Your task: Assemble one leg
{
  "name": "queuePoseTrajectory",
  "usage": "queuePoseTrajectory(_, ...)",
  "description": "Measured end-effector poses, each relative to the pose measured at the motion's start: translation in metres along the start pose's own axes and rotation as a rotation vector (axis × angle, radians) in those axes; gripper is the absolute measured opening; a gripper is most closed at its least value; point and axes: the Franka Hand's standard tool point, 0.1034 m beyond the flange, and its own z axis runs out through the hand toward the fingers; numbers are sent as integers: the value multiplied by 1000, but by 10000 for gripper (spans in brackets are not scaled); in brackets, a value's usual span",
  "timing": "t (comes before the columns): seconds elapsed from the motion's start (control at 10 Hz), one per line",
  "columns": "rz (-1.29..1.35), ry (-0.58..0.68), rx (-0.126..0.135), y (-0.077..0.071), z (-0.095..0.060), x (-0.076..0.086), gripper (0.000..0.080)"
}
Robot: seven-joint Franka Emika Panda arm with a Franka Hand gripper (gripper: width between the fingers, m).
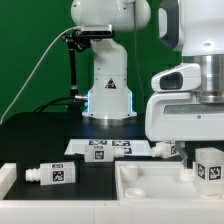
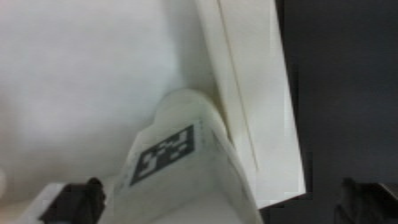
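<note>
The large white tray-like part (image 1: 150, 185) lies at the near edge of the black table (image 1: 40, 135), and everything else is placed from it. A leg (image 1: 208, 167) stands upright on the tray's end toward the exterior view's right, a black-and-white square tag on its facing side. The arm's bulky white wrist (image 1: 185, 105) hangs directly over that end of the tray, just beside the upright leg, and blocks much of the view there. The gripper (image 2: 210, 200) shows best in the wrist view, as two dark fingertips (image 2: 75, 200) set wide apart; between them lies a tagged white leg (image 2: 178, 165), but they do not touch it, so the jaws are open and hold nothing.

Off the tray's other end, toward the exterior view's left, a second leg (image 1: 52, 173) lies on its side on the table, nub pointing away from the tray. A small white block (image 1: 6, 178) sits beyond it at the picture's edge. Behind the tray lies the marker board (image 1: 105, 148), flat, with several tags. Another short white piece (image 1: 165, 150) lies partly hidden under the wrist (what it is cannot be told).

No tag pattern or lettering can be read; the wrist picture is blurred.

On the far part of the table stands the robot base (image 1: 108, 85) with a glowing blue ring, a black cable (image 1: 40, 70) and a green backdrop (image 1: 30, 40) behind
</note>
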Motion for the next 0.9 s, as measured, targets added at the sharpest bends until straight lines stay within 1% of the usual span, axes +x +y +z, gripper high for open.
queuePoseTrajectory(0.2, -157, 5, -22, 2, -2, 1, 649)
queuePoseTrajectory(0.3, -248, 7, -24, 5, -4, 3, 649)
queuePoseTrajectory(0.4, -411, 6, -34, 9, -4, 5, 649)
queuePoseTrajectory(0.5, -451, 5, -34, 9, -3, 5, 649)
queuePoseTrajectory(0.6, -424, 5, -33, 9, -3, 4, 649)
queuePoseTrajectory(0.7, -410, 6, -33, 9, -3, 4, 519)
queuePoseTrajectory(0.8, -383, 6, -32, 9, -3, 4, 519)
queuePoseTrajectory(0.9, -325, 7, -32, 8, -3, 4, 330)
